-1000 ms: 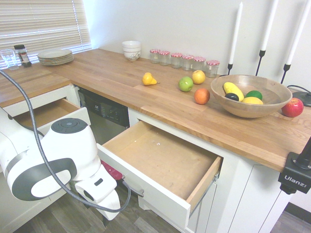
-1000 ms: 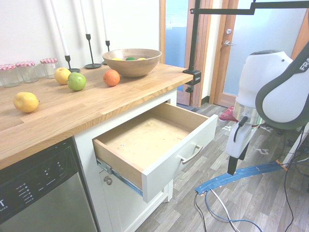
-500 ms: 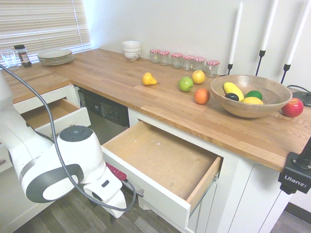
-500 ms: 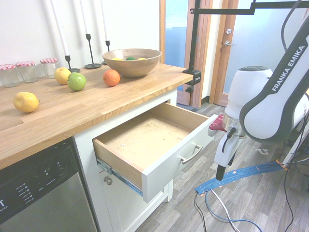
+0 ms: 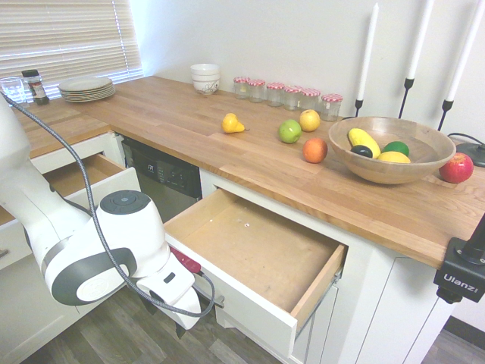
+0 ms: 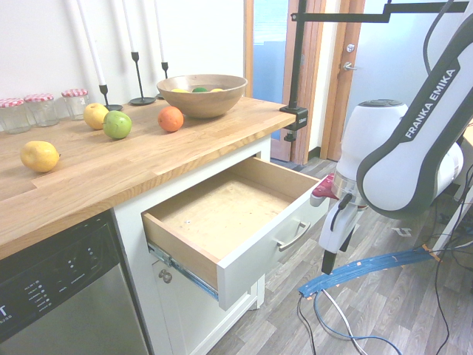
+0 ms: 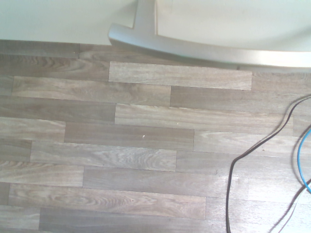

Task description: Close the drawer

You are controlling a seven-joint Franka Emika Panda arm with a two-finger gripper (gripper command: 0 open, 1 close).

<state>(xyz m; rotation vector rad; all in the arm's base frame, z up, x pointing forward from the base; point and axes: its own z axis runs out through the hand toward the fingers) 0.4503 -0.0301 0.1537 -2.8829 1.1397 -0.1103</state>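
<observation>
Drawer stands pulled far out from under the wooden countertop, its long white front running level with the silver bar handle facing our gripper. We see the gripper hang just beside that front, pointing down at the floor, fingers spread wide and holding nothing. We judge a push toward the cabinet would close it; nothing stands between them, and the fruit bowl sits up on the countertop, well clear.

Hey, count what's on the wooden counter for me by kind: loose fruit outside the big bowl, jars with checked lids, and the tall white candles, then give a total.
Loose fruit: 5
Jars with checked lids: 6
White candles: 3
Total: 14
</observation>
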